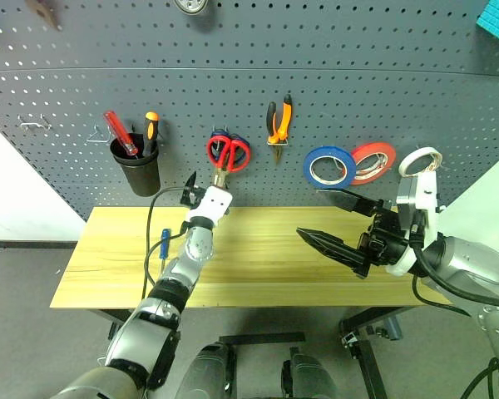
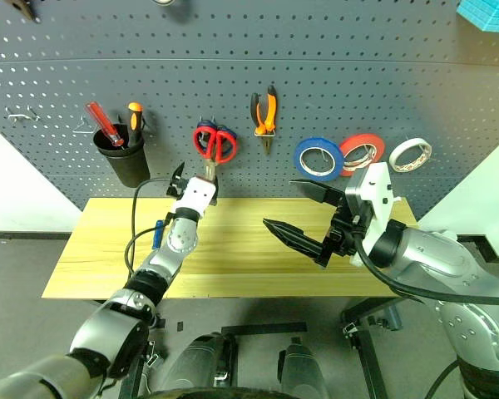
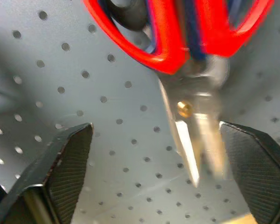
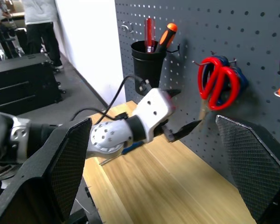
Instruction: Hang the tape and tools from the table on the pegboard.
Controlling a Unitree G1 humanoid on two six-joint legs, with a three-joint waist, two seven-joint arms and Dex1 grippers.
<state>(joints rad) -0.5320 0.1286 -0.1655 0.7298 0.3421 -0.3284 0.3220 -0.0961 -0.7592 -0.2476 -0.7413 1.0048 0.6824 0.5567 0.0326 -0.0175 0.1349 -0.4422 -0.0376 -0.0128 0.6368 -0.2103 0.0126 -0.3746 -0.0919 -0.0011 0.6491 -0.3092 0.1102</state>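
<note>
1. The pegboard [image 1: 258, 91] is a dark grey wall of small holes behind the table [image 1: 258, 274], a tabletop of pale wood planks.
2. The red scissors [image 1: 228, 153] already hang on the pegboard, handles up and blades down, in front of a blue-handled pair on the same spot.
3. My left gripper [image 1: 205, 184] sits just under those scissors. Its jaws are spread wide, with the blades hanging free between the two fingers [image 3: 60, 163], so I judge I have let go and this tool is done.
4. The pliers [image 1: 279, 120] hang to the right of the scissors, nose down. That tool looks done too.
5. The blue tape [image 1: 329, 166] hangs further right, just beside a red-orange roll and near a white roll.
6. The blue screwdriver [image 1: 165, 243] lies on the table near its left edge, close by my left forearm. It seems to be the one thing left to hang.
7. A black cup [image 1: 136, 170] on the left of the pegboard holds two other screwdrivers.
8. My right gripper [image 1: 337, 224] hovers over the right part of the table, jaws spread wide and holding nothing.
</note>
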